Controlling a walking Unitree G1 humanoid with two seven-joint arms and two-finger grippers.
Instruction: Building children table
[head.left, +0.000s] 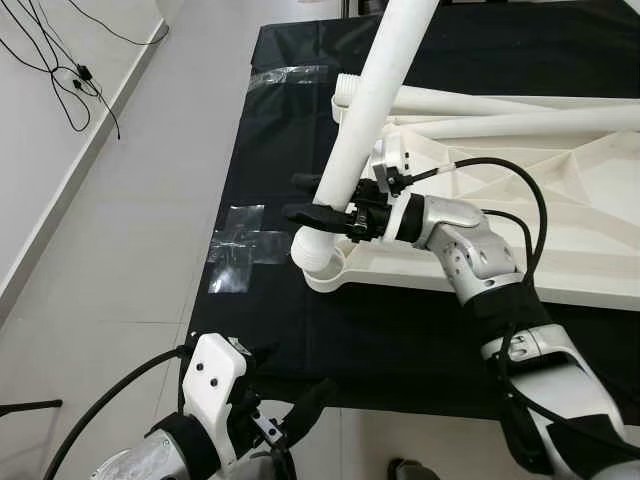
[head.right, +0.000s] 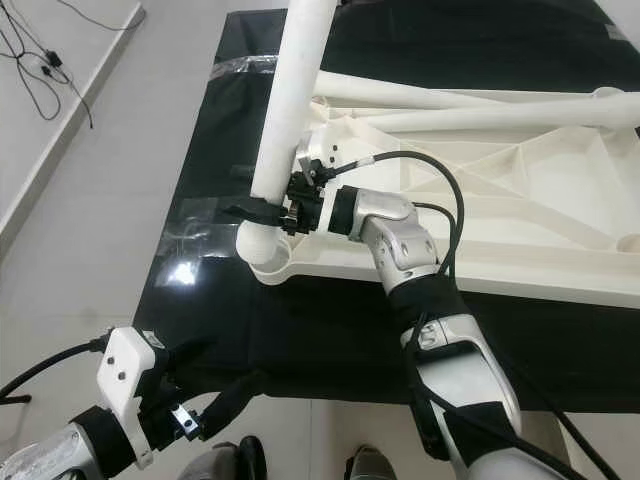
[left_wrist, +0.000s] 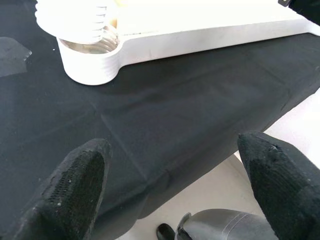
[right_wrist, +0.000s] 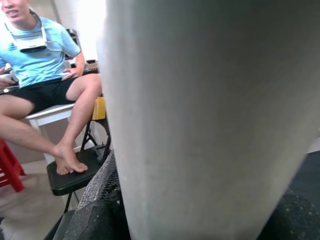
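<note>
Right gripper (head.left: 318, 200): my fingers clamp the white table leg (head.left: 372, 110) above the tabletop's corner socket (head.left: 322, 262).
Left gripper (left_wrist: 170, 180): mine, fingers spread wide, over black cloth (head.left: 400, 330) edge.

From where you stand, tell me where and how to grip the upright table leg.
Grip the leg low on its smooth round shaft, just above the threaded end at the corner socket, coming from the side with the fingers straddling it. The right gripper holds it there now; the left gripper hangs open near the table edge.
</note>
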